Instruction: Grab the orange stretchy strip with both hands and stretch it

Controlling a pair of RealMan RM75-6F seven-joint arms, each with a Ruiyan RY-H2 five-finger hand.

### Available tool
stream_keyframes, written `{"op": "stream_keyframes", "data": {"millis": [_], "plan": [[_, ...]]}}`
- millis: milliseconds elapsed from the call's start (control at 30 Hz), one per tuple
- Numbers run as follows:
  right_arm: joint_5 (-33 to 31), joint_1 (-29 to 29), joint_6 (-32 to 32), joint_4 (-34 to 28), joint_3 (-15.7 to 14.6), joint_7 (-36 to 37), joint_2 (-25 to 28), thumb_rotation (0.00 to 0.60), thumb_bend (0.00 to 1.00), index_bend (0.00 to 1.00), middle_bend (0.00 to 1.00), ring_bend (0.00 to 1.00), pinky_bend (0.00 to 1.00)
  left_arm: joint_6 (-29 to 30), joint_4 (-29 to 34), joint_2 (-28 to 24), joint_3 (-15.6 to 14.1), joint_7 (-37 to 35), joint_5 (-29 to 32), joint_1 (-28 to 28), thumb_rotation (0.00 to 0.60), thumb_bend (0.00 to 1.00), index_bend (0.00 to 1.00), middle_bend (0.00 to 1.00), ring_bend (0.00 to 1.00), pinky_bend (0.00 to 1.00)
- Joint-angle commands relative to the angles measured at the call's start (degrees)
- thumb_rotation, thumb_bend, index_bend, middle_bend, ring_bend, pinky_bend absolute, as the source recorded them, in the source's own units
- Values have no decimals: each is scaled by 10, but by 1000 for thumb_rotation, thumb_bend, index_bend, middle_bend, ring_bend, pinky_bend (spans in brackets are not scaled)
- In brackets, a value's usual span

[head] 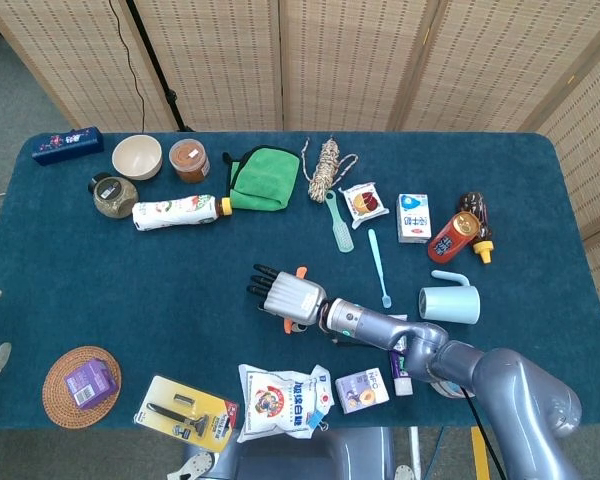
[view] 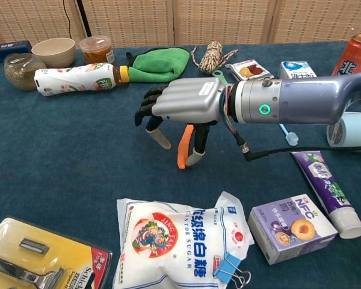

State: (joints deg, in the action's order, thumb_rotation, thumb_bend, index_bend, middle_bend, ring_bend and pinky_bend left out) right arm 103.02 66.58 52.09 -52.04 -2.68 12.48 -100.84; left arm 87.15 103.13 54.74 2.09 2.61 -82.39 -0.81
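The orange stretchy strip (view: 183, 147) lies under my right hand (view: 183, 105), between the open thumb and the fingers, on the blue tablecloth. From the head view, the right hand (head: 285, 295) lies palm down in the middle of the table, and only small orange ends of the strip (head: 300, 271) poke out from beneath it. My left hand's fingertips show at the left edge of the head view.
A white sugar bag (view: 174, 241) lies just in front of the hand, with a purple box (view: 292, 226) and toothpaste tube (view: 328, 192) to its right. A drink bottle (view: 78, 77) and green cloth (view: 159, 63) lie behind. A light blue mug (head: 450, 303) stands right of the forearm.
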Motion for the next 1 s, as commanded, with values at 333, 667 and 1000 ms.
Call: {"op": "stream_keyframes", "data": {"millis": [333,667,1000], "plan": [[-4,8,-11,10,-2,-6,-14,600,0,551,183,139,5,-2,-8,2,0,-7,4,1,600,312,197,91,121,35],[-15,8,-25,13,-3,-20,-17,600,0,635,206,169,19,-3,-14,4,1,-11,4,1,600,312,197,91,121,35],[-28,5,-32,5,2,-34,-21,600,0,663,229,189,43,-1,-12,2,1,-15,1,2,600,312,197,91,121,35]]}}
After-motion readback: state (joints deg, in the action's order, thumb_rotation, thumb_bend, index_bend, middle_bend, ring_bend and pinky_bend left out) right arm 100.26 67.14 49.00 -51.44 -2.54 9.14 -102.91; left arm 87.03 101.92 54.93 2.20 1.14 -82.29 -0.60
